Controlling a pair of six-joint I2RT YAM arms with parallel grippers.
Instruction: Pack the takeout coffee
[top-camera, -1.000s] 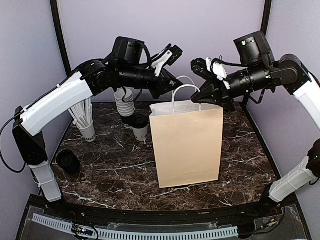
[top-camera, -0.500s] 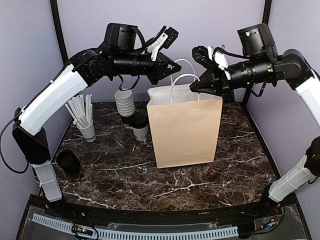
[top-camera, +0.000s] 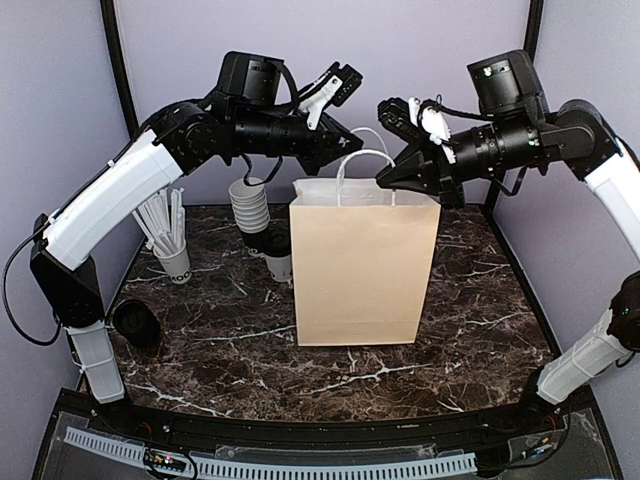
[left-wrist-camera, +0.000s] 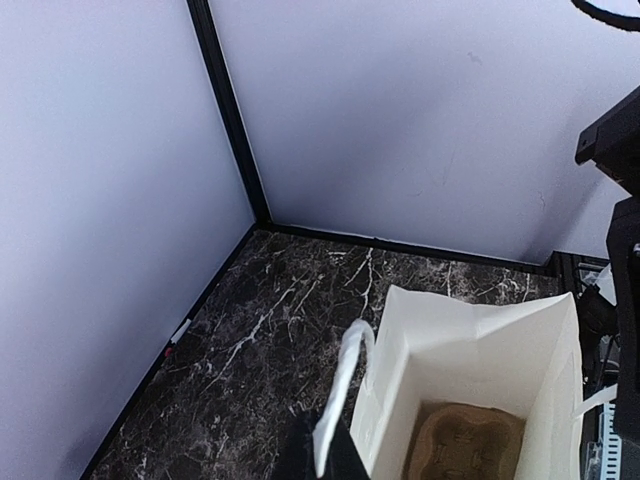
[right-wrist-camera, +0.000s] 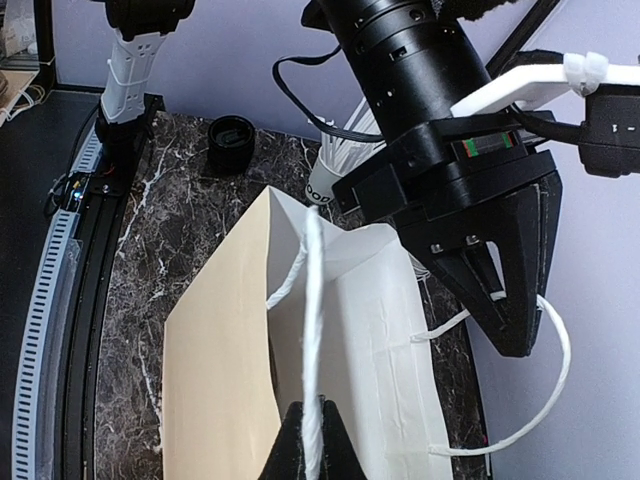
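One takeout coffee (top-camera: 277, 260) is visible, standing on the counter (top-camera: 470, 330) just behind the left edge of the brown paper bag (top-camera: 365, 270) and not yet packed. That one bag hangs upright above mid-counter, with one cardboard cup carrier (left-wrist-camera: 470, 445) in its bottom. You have both tools clenched on its white handles, the left tool (top-camera: 352, 143) on one loop and the right tool (top-camera: 383, 178) on the other. The step in hand looks like readying the bag. Next, one tool must let go and fetch the cup. Farther left are one stack of lidless cups (top-camera: 250, 205), one cup of sticks (top-camera: 175, 258) and one black round thing (top-camera: 135, 322).
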